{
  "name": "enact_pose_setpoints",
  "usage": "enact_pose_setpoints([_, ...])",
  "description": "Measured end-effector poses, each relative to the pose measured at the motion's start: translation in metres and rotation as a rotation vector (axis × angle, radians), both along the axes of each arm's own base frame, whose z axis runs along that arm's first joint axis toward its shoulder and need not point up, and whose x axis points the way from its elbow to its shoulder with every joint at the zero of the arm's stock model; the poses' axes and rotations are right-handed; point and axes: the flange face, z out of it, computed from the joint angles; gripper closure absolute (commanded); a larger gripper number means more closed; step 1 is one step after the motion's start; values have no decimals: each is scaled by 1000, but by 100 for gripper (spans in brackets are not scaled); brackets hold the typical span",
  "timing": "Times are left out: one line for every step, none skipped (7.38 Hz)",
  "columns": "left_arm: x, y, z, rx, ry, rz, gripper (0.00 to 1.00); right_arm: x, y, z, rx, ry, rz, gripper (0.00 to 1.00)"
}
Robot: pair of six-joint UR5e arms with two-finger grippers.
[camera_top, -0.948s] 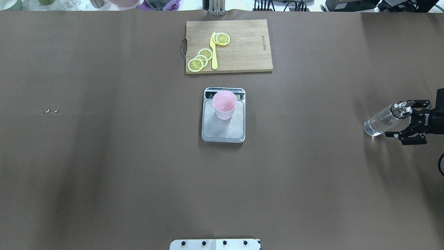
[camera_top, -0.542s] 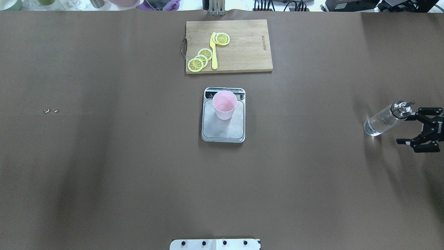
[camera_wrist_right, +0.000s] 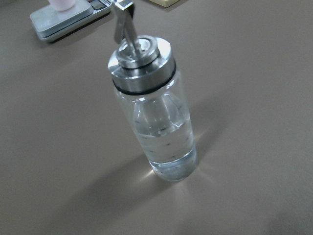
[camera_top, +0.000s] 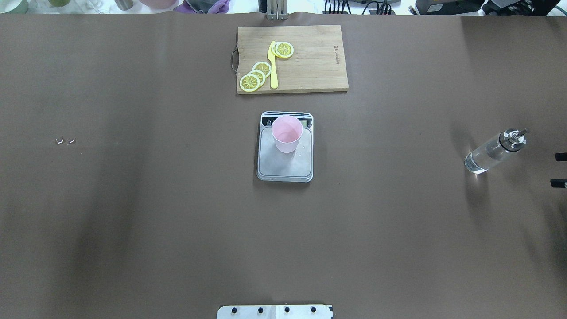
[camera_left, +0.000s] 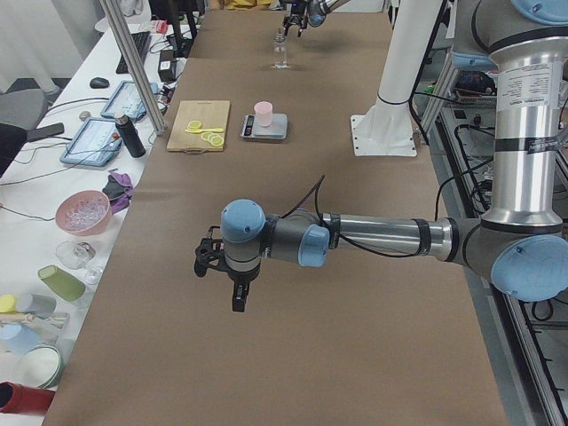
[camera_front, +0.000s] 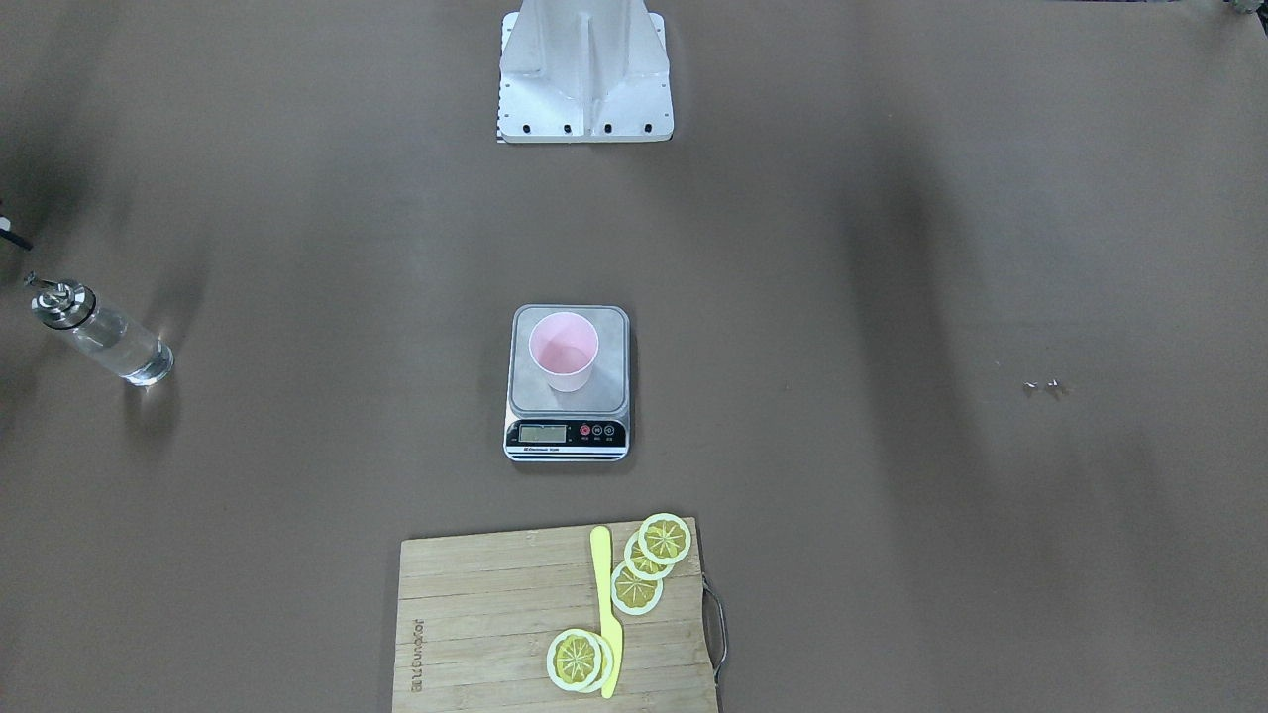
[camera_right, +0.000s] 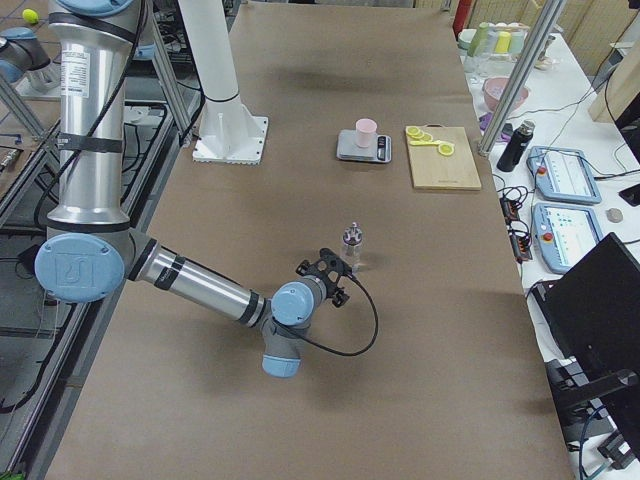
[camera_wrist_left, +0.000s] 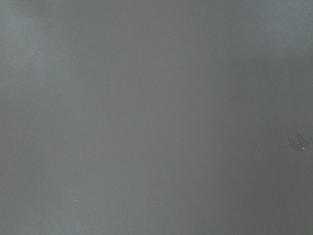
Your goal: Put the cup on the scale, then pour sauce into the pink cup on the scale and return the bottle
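The pale pink cup (camera_top: 287, 134) stands upright on the silver scale (camera_top: 285, 166) at the table's middle; both also show in the front view, cup (camera_front: 564, 352) on scale (camera_front: 570, 391). The clear glass bottle (camera_top: 491, 153) with silver pourer stands free on the table at the right, about a third full of clear sauce (camera_wrist_right: 164, 147). My right gripper (camera_top: 559, 169) is open and empty at the view's right edge, only its fingertips showing, apart from the bottle (camera_wrist_right: 154, 122). My left gripper (camera_left: 206, 262) hovers over bare table; it is open.
A wooden cutting board (camera_top: 310, 66) with lemon slices and a yellow knife (camera_top: 273, 66) lies behind the scale. Two small bits (camera_top: 65, 141) lie at the left. The robot's base plate (camera_top: 274, 311) is at the near edge.
My right gripper has drawn back to the right, away from the bottle, until only its fingertips show. The bottle, cup and scale have not moved.
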Motion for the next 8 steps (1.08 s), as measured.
enact_pose_setpoints([0, -3, -2, 2, -1, 0, 1, 21, -7, 0, -105, -5, 7, 0])
enact_pose_setpoints([0, -7, -5, 7, -2, 0, 1, 35, -20, -2, -208, -4, 25, 0])
enact_pose_setpoints([0, -9, -6, 8, -3, -1, 1, 44, -37, -7, -302, -2, 46, 0])
enact_pose_setpoints([0, -9, -6, 8, -2, -1, 1, 47, -60, -14, -387, 1, 67, 0])
enact_pose_setpoints([0, -8, -5, 7, -1, 0, 1, 47, -88, -23, -454, 13, 97, 0])
enact_pose_setpoints([0, -7, -4, 7, -1, 0, 1, 48, -114, -31, -499, 37, 139, 0])
enact_pose_setpoints([0, -7, -4, 7, -1, 0, 1, 49, -137, -34, -536, 76, 190, 0])
enact_pose_setpoints([0, -7, -6, 12, 1, 1, 1, 52, -162, -36, -577, 128, 225, 0])
